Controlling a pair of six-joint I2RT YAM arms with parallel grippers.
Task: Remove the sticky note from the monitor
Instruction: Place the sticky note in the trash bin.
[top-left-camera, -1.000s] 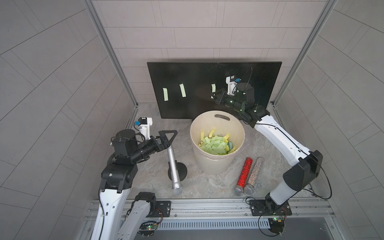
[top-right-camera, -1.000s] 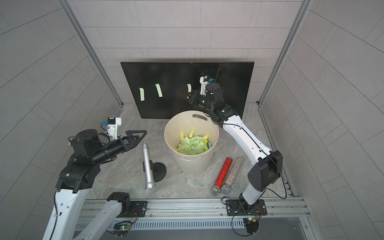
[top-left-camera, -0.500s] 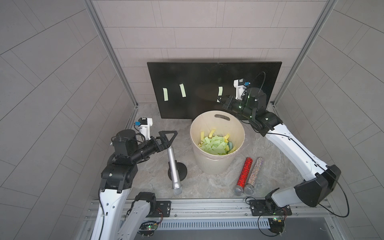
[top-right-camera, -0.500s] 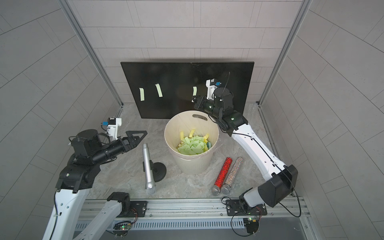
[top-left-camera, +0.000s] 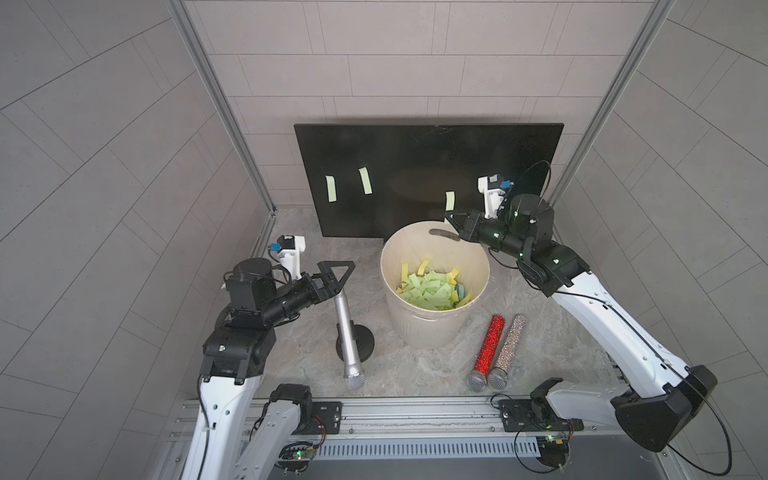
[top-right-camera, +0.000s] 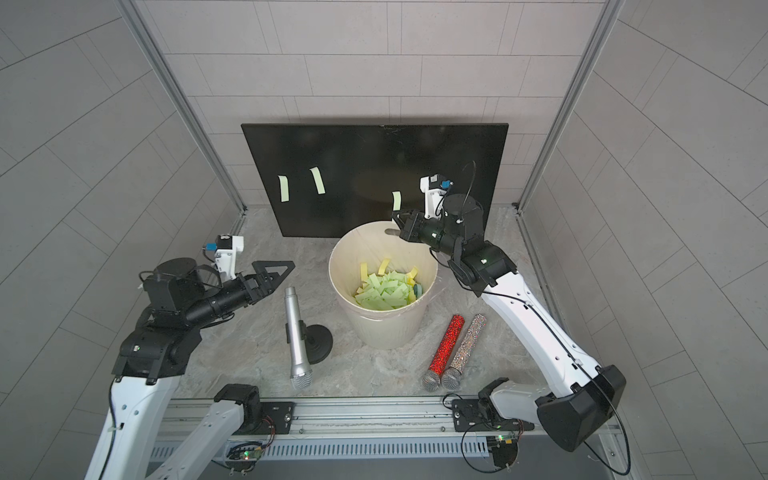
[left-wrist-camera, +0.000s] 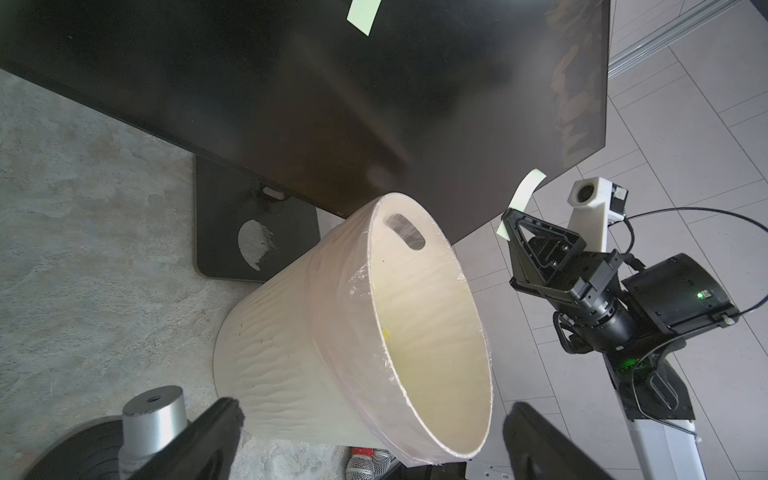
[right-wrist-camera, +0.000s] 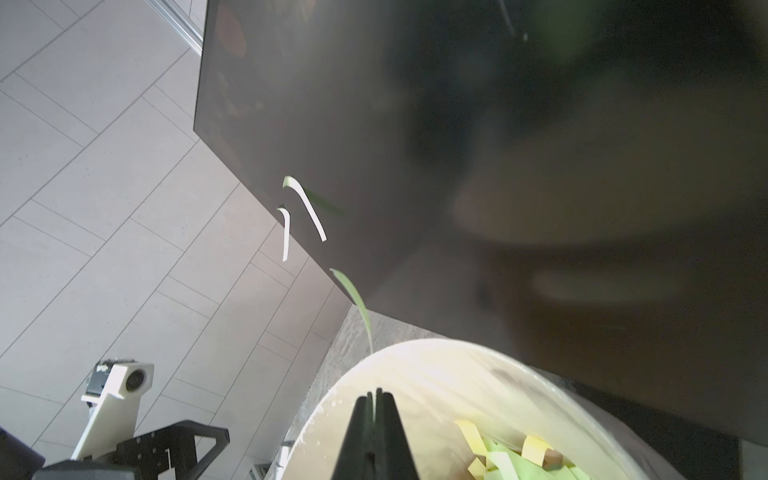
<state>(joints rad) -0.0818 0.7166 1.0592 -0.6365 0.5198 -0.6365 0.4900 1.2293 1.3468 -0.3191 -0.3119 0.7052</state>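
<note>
The right gripper (top-left-camera: 449, 216), jaws clenched on a green sticky note (top-left-camera: 449, 200), hangs just above the bucket (top-left-camera: 428, 332) rim, before the monitor (top-left-camera: 415, 158). The left gripper (top-left-camera: 345, 269) has its jaws released.

Glossy black monitor (top-left-camera: 415, 166) stands upright; two pale-green sticky notes (top-left-camera: 331, 188) stuck on; third note (top-left-camera: 449, 201) curls from right pincer (top-left-camera: 448, 215).

The monitor (top-left-camera: 415, 158) stands at the back of the worktop (top-left-camera: 415, 374), with two sticky notes (top-left-camera: 331, 188) stuck on its left part. The bucket (top-left-camera: 432, 332) sits before it, with loose notes (top-left-camera: 428, 289) inside. Left of the bucket, one microphone (top-left-camera: 347, 328) lies across a round stand (top-left-camera: 362, 343). Right of it, a pair of microphones (top-left-camera: 490, 349) lies side by side.
</note>
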